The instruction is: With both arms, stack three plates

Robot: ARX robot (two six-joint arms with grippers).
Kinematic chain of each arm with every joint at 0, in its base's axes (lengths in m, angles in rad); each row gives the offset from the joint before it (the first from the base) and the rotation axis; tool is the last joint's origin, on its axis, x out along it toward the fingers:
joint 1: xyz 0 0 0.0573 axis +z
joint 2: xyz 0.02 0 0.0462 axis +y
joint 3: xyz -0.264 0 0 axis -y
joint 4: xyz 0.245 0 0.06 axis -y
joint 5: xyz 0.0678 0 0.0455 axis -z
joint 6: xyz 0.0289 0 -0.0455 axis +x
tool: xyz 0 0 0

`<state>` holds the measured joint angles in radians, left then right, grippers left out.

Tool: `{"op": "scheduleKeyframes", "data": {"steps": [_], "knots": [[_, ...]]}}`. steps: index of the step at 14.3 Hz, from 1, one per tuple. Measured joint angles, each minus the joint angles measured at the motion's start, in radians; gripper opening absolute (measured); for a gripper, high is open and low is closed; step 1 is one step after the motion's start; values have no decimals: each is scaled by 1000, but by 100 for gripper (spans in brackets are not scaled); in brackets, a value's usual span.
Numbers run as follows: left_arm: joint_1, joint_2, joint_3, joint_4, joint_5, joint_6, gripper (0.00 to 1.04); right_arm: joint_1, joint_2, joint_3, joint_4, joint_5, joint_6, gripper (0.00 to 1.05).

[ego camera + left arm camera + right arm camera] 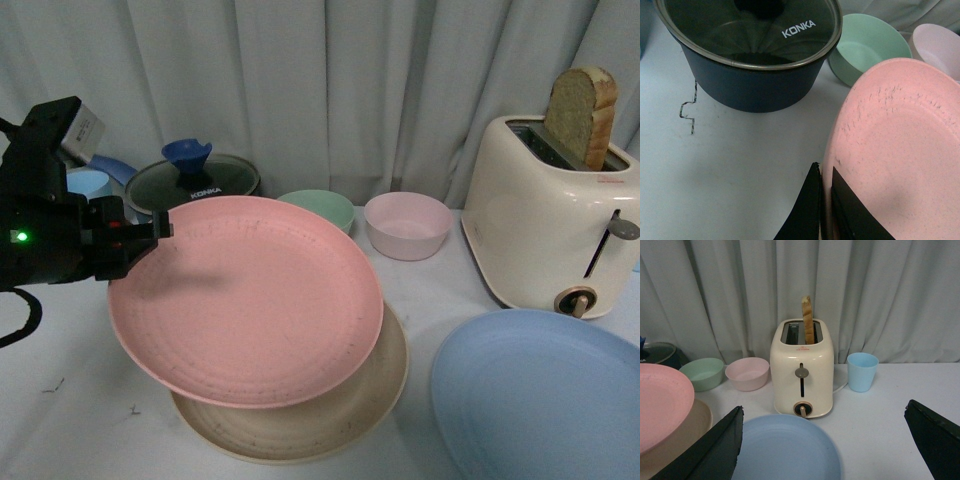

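My left gripper (150, 232) is shut on the left rim of the pink plate (250, 300) and holds it tilted just above the cream plate (330, 425), which lies on the table. In the left wrist view the fingers (807, 210) pinch the pink plate's (900, 150) edge. The light blue plate (540, 395) lies at the front right, apart from the others. In the right wrist view my right gripper (825, 440) is open and empty, its fingers spread wide above the blue plate (785, 450); the pink plate (660, 400) and cream plate (690, 425) show at that view's edge.
A cream toaster (555, 225) with a bread slice (582, 115) stands at the back right. A green bowl (320, 208) and a pink bowl (408, 225) sit behind the plates. A dark lidded pot (195, 182) is at the back left. A light blue cup (862, 371) stands beside the toaster.
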<state>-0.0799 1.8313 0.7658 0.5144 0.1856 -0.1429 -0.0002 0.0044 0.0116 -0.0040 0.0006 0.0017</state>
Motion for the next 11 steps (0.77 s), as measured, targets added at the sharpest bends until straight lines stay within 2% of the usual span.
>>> {"op": "scheduleKeyframes", "data": {"steps": [11], "knots": [[-62, 158, 60, 25, -48, -15, 3, 0, 0, 0, 0, 0, 0, 98]]}}
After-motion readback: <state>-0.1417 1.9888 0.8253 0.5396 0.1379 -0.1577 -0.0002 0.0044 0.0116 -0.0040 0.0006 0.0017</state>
